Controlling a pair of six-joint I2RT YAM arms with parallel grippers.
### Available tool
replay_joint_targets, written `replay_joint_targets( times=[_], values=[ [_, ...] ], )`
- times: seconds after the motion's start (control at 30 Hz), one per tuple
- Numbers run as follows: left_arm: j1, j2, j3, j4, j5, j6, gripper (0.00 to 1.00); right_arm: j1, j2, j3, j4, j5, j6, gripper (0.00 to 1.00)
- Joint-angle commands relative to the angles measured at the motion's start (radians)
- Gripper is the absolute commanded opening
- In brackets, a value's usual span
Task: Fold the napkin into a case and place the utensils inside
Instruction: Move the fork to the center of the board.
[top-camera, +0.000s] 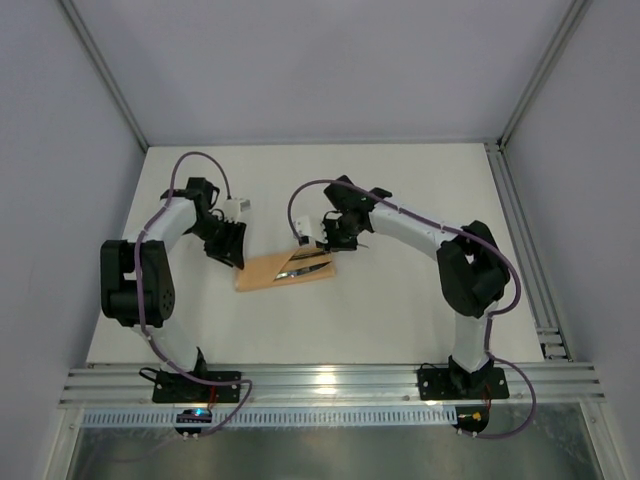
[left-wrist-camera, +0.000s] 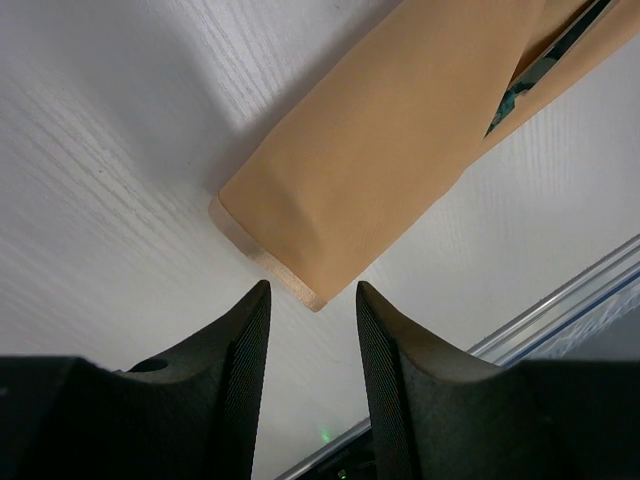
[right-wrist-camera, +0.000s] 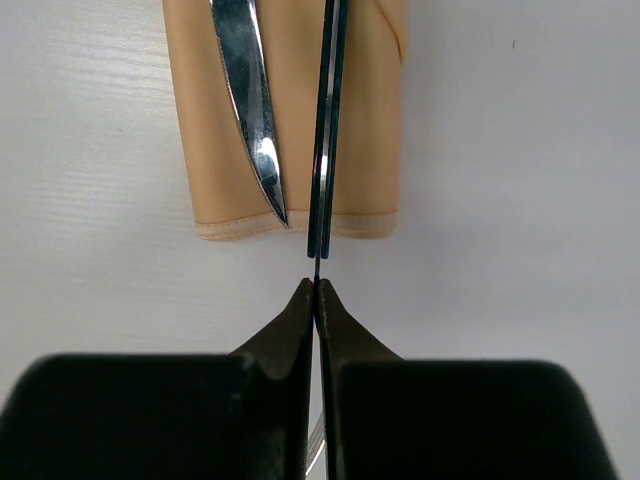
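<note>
So the narrow, flat peach-orange folded cloth case (top-camera: 265, 275) is already made. It's lying on the white wood-grain table (top-camera: 400, 310) right between the two grippers, one short end just ahead of each set of fingertips. On the right gripper (right-wrist-camera: 315, 285) side, a slim silver knife blade (right-wrist-camera: 250, 120) lies on the cloth just left of the fingers' line, with its tip pointing back toward them. Beside it, a thin dark green utensil (right-wrist-camera: 325, 130) seen edge-on sticks out past the hem and runs straight into the gripper. The jaws are pinched fully together on its end, which we read as steering it lengthwise along the case. We can't tell whether it's the fork, or whether it sits in a fold or just on top. The left gripper (left-wrist-camera: 312, 288) is spread open with nothing in it, and its fingers (left-wrist-camera: 248, 350) straddle the case corner nearest them without clearly touching. Our guess is it's there to pin the cloth so it won't slide under a push. From that wrist we also see a bit of dark green in a slit between cloth layers, so something looks at least partly tucked.
</note>
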Motion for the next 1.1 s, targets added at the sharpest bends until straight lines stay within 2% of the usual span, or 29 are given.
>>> replay_joint_targets(
  times=[0.0, 0.13, 0.33, 0.53, 0.67, 0.73, 0.8, 0.97, 1.07],
  values=[
    [-0.001, -0.021, 0.027, 0.022, 0.004, 0.009, 0.41, -0.027, 0.041, 0.123, -0.106, -0.1, 0.015, 0.04],
    [-0.006, -0.053, 0.036, 0.004, 0.059, 0.022, 0.4, -0.028, 0.06, 0.171, -0.181, -0.096, 0.023, 0.04],
    [-0.065, -0.103, 0.096, -0.047, 0.146, 0.118, 0.46, -0.034, -0.034, 0.08, -0.155, -0.099, 0.067, 0.04],
    [-0.271, -0.062, 0.166, 0.079, 0.217, 0.192, 0.49, -0.054, -0.083, 0.041, -0.16, -0.148, 0.115, 0.04],
    [-0.28, -0.042, 0.163, 0.218, 0.329, 0.146, 0.5, -0.099, -0.123, -0.005, -0.102, -0.215, 0.152, 0.04],
    [-0.283, -0.047, 0.148, 0.292, 0.363, 0.128, 0.55, -0.122, -0.159, -0.036, -0.057, -0.28, 0.175, 0.04],
    [-0.297, -0.054, 0.134, 0.326, 0.354, 0.13, 0.57, -0.142, -0.181, -0.045, -0.039, -0.33, 0.198, 0.04],
    [-0.372, 0.007, 0.152, 0.327, 0.265, 0.199, 0.58, -0.148, -0.164, -0.071, -0.019, -0.335, 0.199, 0.04],
    [-0.395, 0.022, 0.142, 0.338, 0.263, 0.195, 0.58, -0.177, -0.155, -0.117, 0.024, -0.367, 0.242, 0.04]
  ],
)
